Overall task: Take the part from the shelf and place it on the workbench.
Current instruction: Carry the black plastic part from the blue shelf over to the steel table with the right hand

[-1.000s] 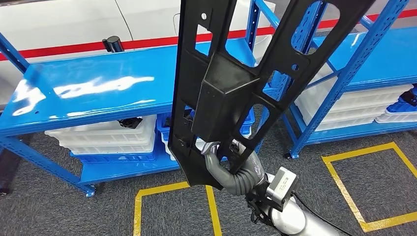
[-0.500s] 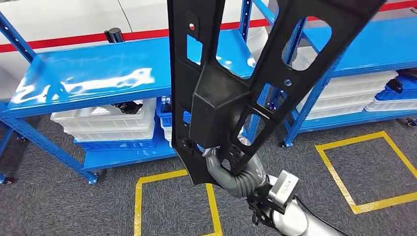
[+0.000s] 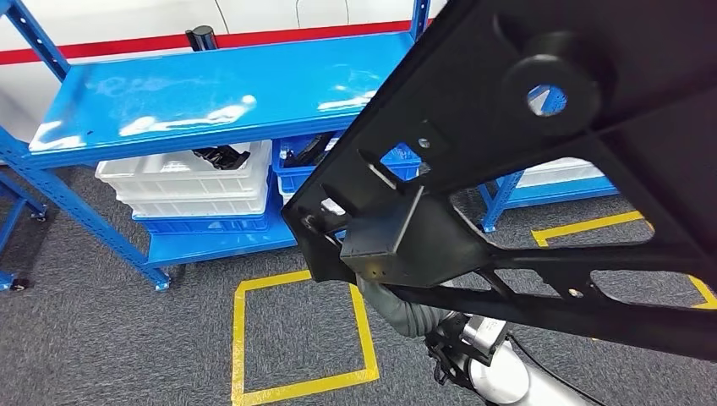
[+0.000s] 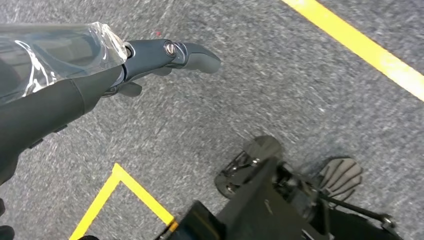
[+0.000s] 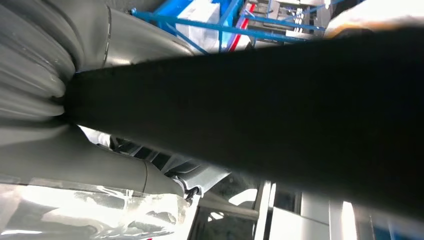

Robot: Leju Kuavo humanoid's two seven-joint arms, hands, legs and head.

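Observation:
The part (image 3: pixel 524 169) is a long black plastic frame with cut-outs and a boxy block in its middle. It leans low across the head view, from lower centre to the upper right. My right hand (image 3: pixel 412 315) grips it from underneath near its lower end, and the part hides most of the fingers. In the right wrist view the grey thumb and ribbed cover of my right hand (image 5: pixel 45 105) wrap around the dark bar of the part (image 5: pixel 280 110). My left hand (image 4: pixel 150 57) hangs over the carpet with its fingers stretched out and holds nothing.
A blue steel shelf (image 3: pixel 220 85) stands ahead, its top board bare. White bins (image 3: pixel 186 182) and a blue crate (image 3: pixel 298 176) sit on its lower level. Yellow tape squares (image 3: pixel 238 338) mark the grey carpet. A second shelf post (image 3: pixel 495 199) stands to the right.
The part has tipped from nearly upright to leaning far over to the right, closer to the camera. The whole view has shifted a little, with the shelf now higher in the picture.

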